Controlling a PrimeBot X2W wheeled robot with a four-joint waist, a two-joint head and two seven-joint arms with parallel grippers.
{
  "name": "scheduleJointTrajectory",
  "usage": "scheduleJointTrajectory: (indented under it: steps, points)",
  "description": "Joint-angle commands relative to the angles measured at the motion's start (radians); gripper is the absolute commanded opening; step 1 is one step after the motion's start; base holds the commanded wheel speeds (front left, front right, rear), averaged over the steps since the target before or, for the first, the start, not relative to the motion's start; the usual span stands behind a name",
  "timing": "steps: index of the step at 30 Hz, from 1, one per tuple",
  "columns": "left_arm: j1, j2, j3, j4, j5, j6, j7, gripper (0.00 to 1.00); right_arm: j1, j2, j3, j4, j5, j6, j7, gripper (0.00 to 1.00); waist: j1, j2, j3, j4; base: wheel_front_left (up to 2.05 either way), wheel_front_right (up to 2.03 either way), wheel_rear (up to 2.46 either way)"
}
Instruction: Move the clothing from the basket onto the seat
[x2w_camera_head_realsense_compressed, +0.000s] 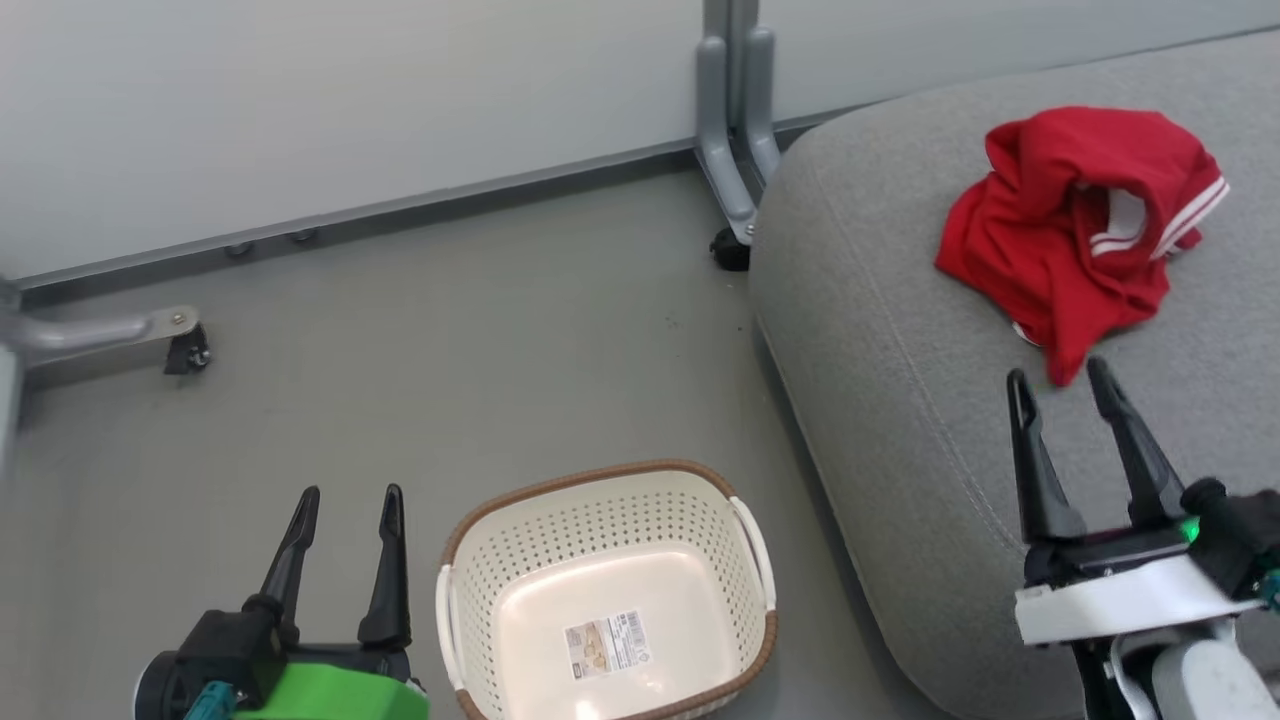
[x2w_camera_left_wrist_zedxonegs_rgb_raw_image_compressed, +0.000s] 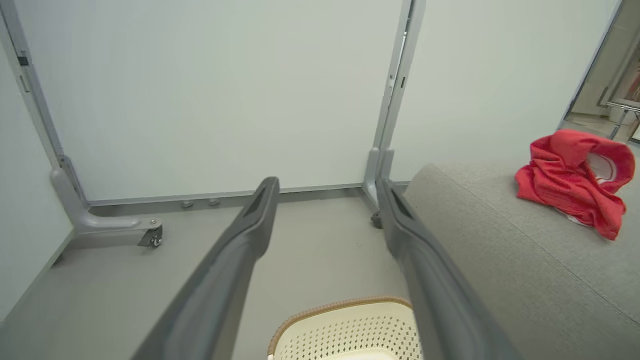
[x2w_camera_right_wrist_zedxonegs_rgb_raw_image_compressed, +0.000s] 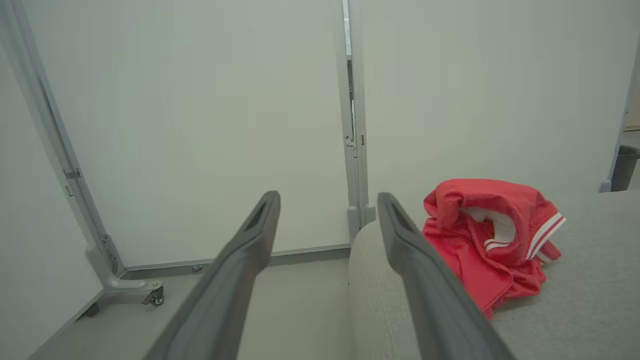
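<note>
My right end effector (x2w_camera_head_realsense_compressed: 1057, 370) (fingers spread, empty) hangs above the grey seat (x2w_camera_head_realsense_compressed: 900, 400), near the red clothing (x2w_camera_head_realsense_compressed: 1060, 230) heaped on it. My left end effector (x2w_camera_head_realsense_compressed: 351, 490), likewise spread and empty, hangs beside the cream basket (x2w_camera_head_realsense_compressed: 600, 470), whose label (x2w_camera_head_realsense_compressed: 605, 645) lies inside.
</note>
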Motion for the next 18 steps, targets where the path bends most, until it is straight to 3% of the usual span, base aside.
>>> scheduleJointTrajectory:
  steps: [1, 6, 18]
  points:
    - [0.025, 0.000, 0.010, 0.008, -0.001, -0.002, 0.000, 1.00, 0.034, 0.024, -0.024, 0.007, -0.009, -0.001, 0.000, 1.00, 0.0001, 0.0000, -0.063, 0.097, 0.00, 0.00, 0.00]
    - [0.060, -0.002, 0.026, 0.034, -0.002, -0.002, 0.000, 1.00, 0.105, 0.083, -0.056, 0.014, -0.031, 0.000, 0.000, 1.00, 0.0001, 0.0000, -0.084, 0.144, 0.00, 0.00, 0.00]
    - [0.095, -0.004, 0.055, 0.096, -0.030, -0.003, 0.000, 1.00, 0.131, 0.105, -0.042, 0.041, -0.064, 0.000, 0.000, 1.00, 0.0001, 0.0000, -0.107, 0.196, 0.00, 0.00, 0.00]
